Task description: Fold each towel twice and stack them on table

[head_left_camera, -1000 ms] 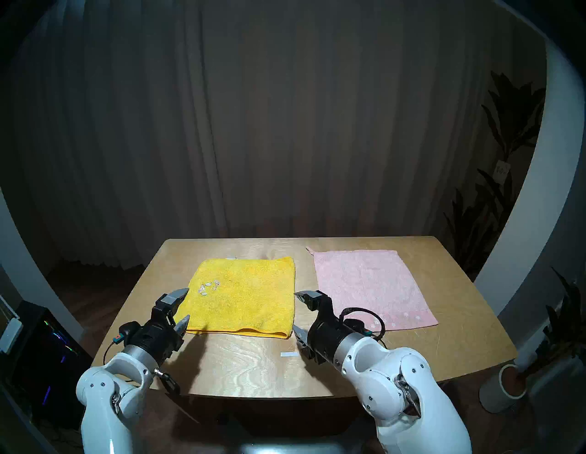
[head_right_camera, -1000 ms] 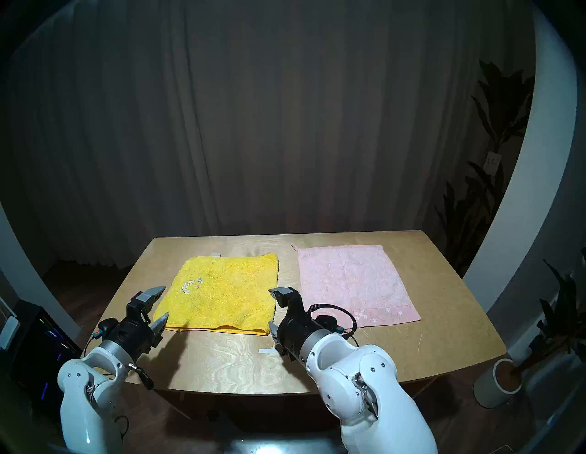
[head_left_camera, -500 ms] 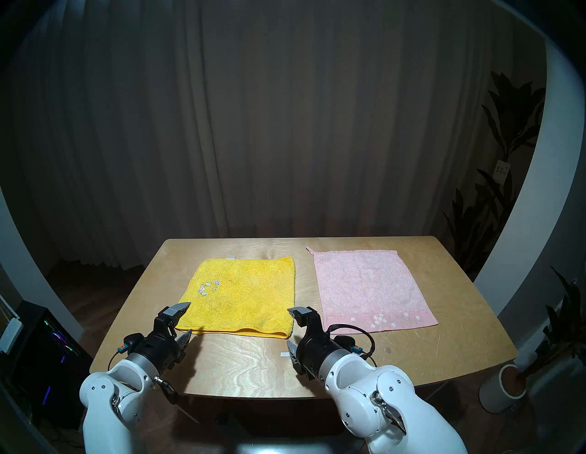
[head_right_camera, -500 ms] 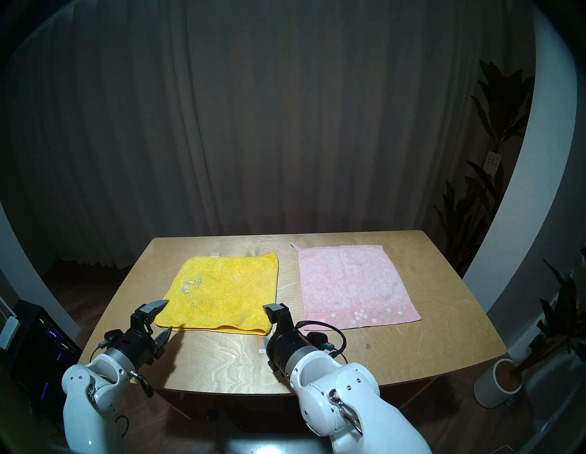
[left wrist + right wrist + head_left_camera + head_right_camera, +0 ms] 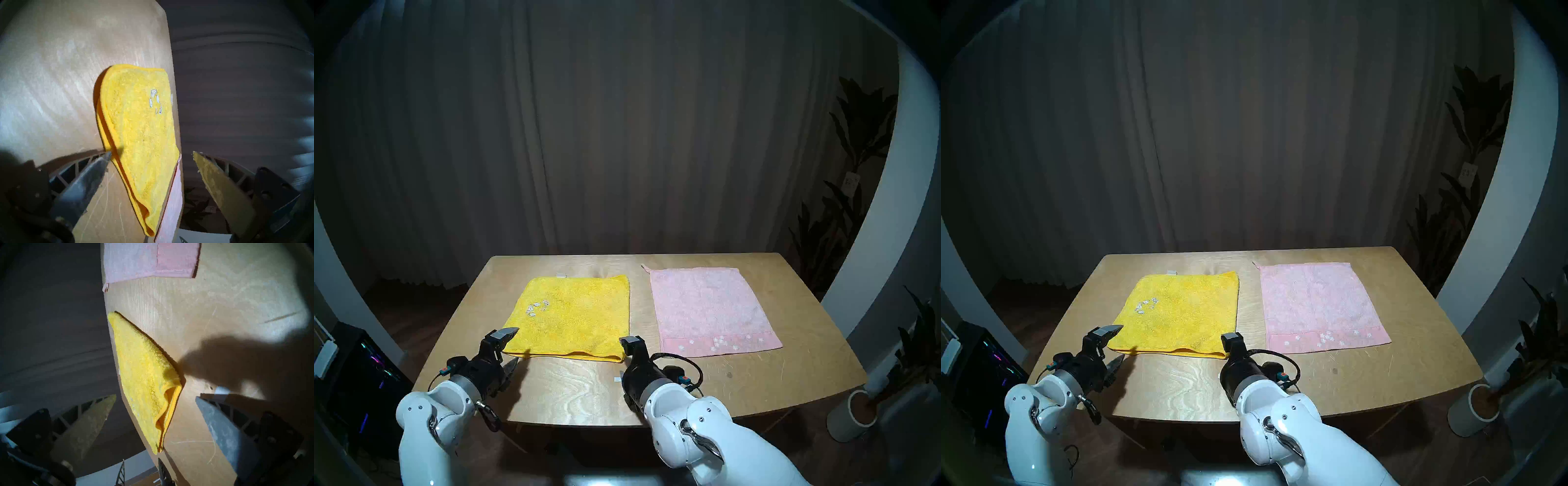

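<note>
Grippers poised at near corners of yellow towel

Left gripper and right gripper gaping wide, empty, flanking near edge running left-right on table; left nearer.

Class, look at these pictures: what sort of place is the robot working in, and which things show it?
Probably an indoor demo room: a plywood table, a dark curtain behind it, potted plants to the side.

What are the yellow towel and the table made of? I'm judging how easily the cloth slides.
Yellow towel: looks like terry cloth, with a fuzzy looped pile and a smooth hemmed border. Table: likely plywood with a light, slightly glossy finish; swirling grain and glare show.
</note>
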